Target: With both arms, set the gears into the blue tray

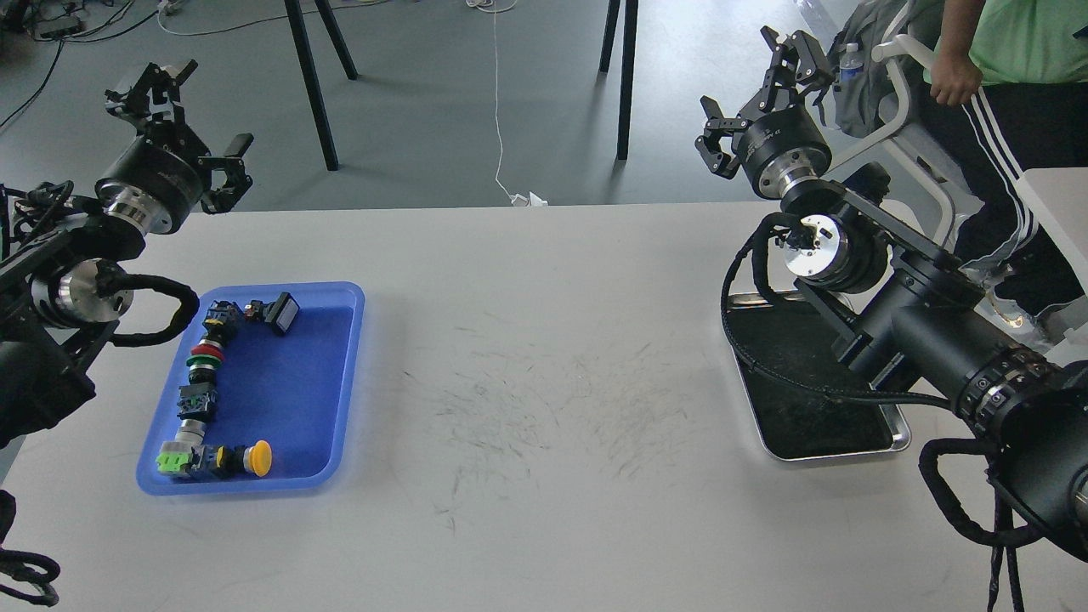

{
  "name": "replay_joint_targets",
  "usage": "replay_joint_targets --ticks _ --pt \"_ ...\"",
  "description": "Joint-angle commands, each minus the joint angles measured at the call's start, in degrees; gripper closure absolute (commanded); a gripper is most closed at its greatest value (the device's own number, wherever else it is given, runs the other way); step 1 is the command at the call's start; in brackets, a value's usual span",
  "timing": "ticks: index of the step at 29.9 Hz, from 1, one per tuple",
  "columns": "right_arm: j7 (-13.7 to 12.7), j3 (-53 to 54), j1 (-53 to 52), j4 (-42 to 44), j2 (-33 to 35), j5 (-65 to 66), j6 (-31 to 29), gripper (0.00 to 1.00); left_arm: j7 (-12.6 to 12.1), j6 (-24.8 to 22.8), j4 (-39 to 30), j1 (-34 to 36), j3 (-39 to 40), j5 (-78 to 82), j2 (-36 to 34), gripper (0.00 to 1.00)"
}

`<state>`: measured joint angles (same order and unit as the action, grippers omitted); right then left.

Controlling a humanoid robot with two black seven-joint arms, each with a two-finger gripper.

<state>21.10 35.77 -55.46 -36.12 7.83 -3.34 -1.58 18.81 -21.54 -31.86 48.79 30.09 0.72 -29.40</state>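
Note:
The blue tray (289,399) lies on the left of the white table and holds a row of coloured gears along its left side. My left gripper (187,115) hovers high beyond the table's far left corner, open and empty. My right gripper (752,98) is raised past the far right edge, also open with nothing between its fingers.
A silver metal tray with a black inside (807,399) sits at the right, partly under my right arm. A person in a green shirt (994,51) stands at the back right by a chair. Black stand legs (314,76) rise behind the table.

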Motion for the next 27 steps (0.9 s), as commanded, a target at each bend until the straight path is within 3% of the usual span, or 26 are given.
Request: replay_joint_targets --ticks 1,20,27 --pt "0.00 0.00 0.00 0.00 -0.01 0.00 0.00 0.01 0.00 -0.17 0.05 -0.19 0.06 -0.01 0.05 0.01" --pt "-0.79 -2.10 -0.35 -0.35 0.52 0.09 0.35 0.01 -0.27 -0.25 0.31 0.16 -2.67 0.16 0.58 0.01" --pt "-4.57 -11.59 -2.11 -3.07 6.75 -0.09 0.00 0.01 -0.44 -0.34 0.66 0.78 -2.76 0.25 0.66 0.01"
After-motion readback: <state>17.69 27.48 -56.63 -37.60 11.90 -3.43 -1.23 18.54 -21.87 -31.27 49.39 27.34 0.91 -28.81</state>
